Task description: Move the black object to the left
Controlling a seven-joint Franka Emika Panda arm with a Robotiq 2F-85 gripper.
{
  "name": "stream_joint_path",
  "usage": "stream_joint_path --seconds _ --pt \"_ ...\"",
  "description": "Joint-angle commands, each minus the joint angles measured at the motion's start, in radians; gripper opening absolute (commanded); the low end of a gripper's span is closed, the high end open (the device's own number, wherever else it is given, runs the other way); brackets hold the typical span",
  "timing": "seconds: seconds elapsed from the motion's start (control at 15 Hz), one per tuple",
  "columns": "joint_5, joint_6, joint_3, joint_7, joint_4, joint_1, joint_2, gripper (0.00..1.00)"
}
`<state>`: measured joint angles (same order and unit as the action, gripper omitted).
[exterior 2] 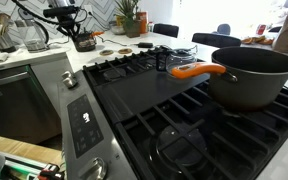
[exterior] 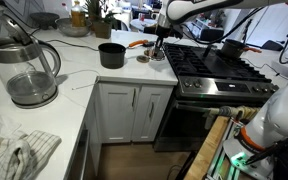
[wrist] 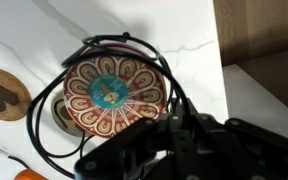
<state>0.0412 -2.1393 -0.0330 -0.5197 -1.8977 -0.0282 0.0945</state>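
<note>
Matt black, clear glass, veined stone

Under the jaws of the gripper (exterior: 160,46) we see a patterned coaster in a black wire holder above a smooth white veined counter (exterior: 104,85). Beside them lies a wood-look disc (wrist: 4,93). Farther off are a matt black pot (exterior: 111,55), a clear glass kettle (exterior: 24,72), a crumpled cloth (exterior: 19,155), a brushed steel stove (exterior: 224,88) and dull black grates (exterior 2: 234,130).

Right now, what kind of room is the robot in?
Most likely a home kitchen: a black gas stove with iron grates, a clear glass kettle on a white stone counter, and white cupboard doors underneath.

Matte black pot (exterior: 111,55) upright on white counter (exterior: 89,85).
</note>
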Motion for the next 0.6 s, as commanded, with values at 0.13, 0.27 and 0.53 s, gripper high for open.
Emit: stream_joint_path --seconds 0.13,0.27,0.53 --pt "-0.052 0.0 -0.022 -0.075 0.03 0.019 0.035 0.01" --pt "-0.072 0.004 -0.038 -0.118 0.044 0.028 0.056 0.01" --pt "-0.099 -0.012 -0.071 -0.217 0.07 0.042 0.095 0.01"
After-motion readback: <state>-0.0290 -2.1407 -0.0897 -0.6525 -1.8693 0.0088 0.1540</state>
